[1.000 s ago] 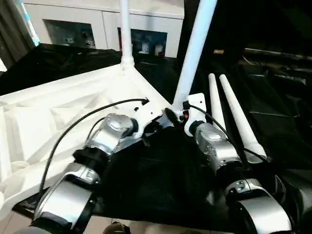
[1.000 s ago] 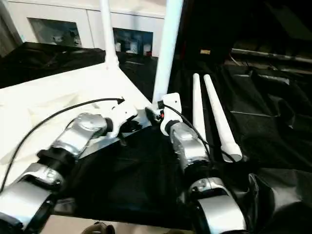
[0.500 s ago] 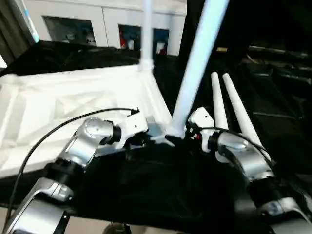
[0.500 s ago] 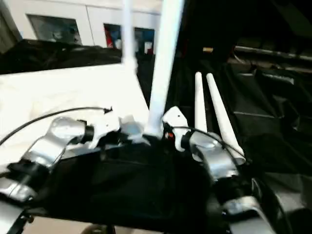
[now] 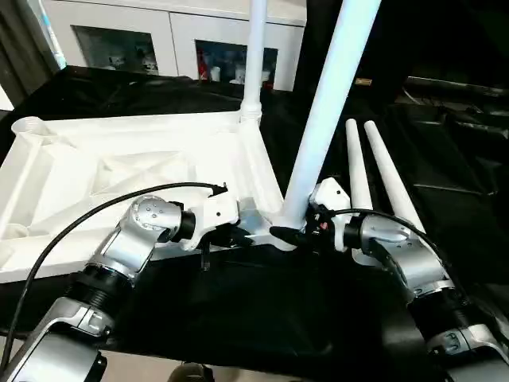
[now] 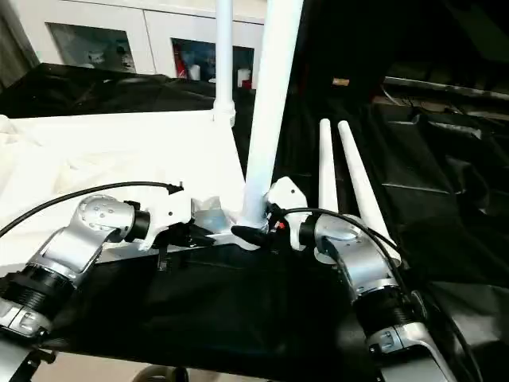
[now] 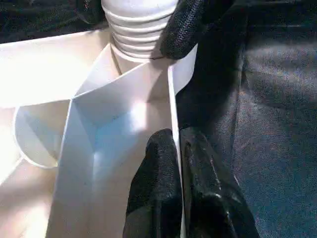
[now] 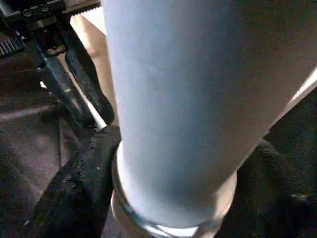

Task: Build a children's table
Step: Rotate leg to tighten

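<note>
Black-draped work surface point(image 5: 262, 318) across frame. White tabletop point(image 5: 119, 171), ribbed underside up, lying on it at left and centre. Two loose white tapered legs point(image 5: 374, 179) lying side by side on black cloth, centre right, close together at upper ends.

The two standing legs, the near leg point(image 5: 322, 119) and the far leg point(image 5: 256, 48), run off the top of the frame. The tabletop point(image 5: 119, 167) is cut off at the left edge. Things inside the cabinet point(image 5: 115, 48) are too small to tell.
</note>
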